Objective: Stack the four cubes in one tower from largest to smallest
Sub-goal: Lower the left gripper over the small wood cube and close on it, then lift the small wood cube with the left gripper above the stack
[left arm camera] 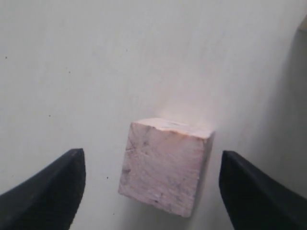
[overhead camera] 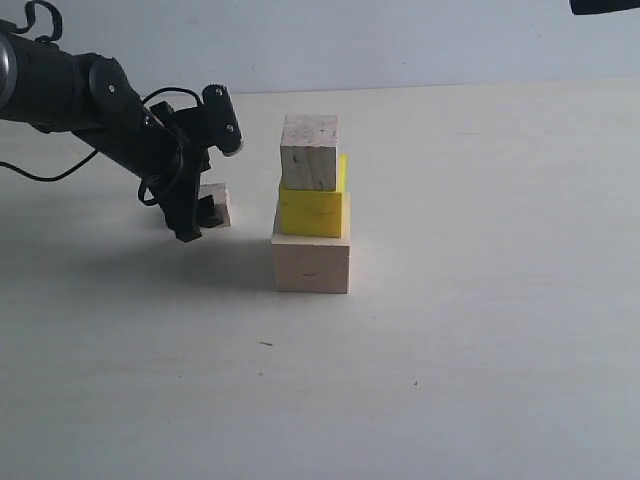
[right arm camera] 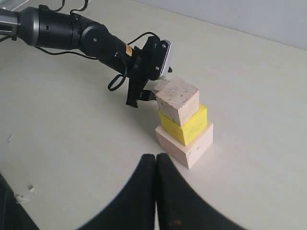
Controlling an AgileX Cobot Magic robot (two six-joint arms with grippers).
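Between the fingers of the left gripper (overhead camera: pixel 200 218), jaws spread wide and holding nothing, sits the last small cube (left arm camera: pixel 165 165) on the table (overhead camera: pixel 480 350). It is loose, with clear gaps on both sides in the left wrist view, and turned a bit askew to the fingers. Just to the side of it stands the tower so far: large pale base cube (overhead camera: pixel 311 263), yellow cube (overhead camera: pixel 312 208) on that, other small wood cube (overhead camera: pixel 309 152) on top. The top cube looks set toward one edge of the yellow and slightly twisted, not centred. The right gripper (right arm camera: pixel 156 160) is pressed shut, empty, hanging well clear of the stack. Step judged: close on the loose cube, then lift and place it as the fourth level. Risks: with the cube askew, the pads may catch corners and it could rotate or squirt out on closing. The arm works close to the tower, so a lift swung toward it could clip the yellow or top cube. The top face is small and already off-centre, so a crooked or pressed-down release could topple the upper cubes.
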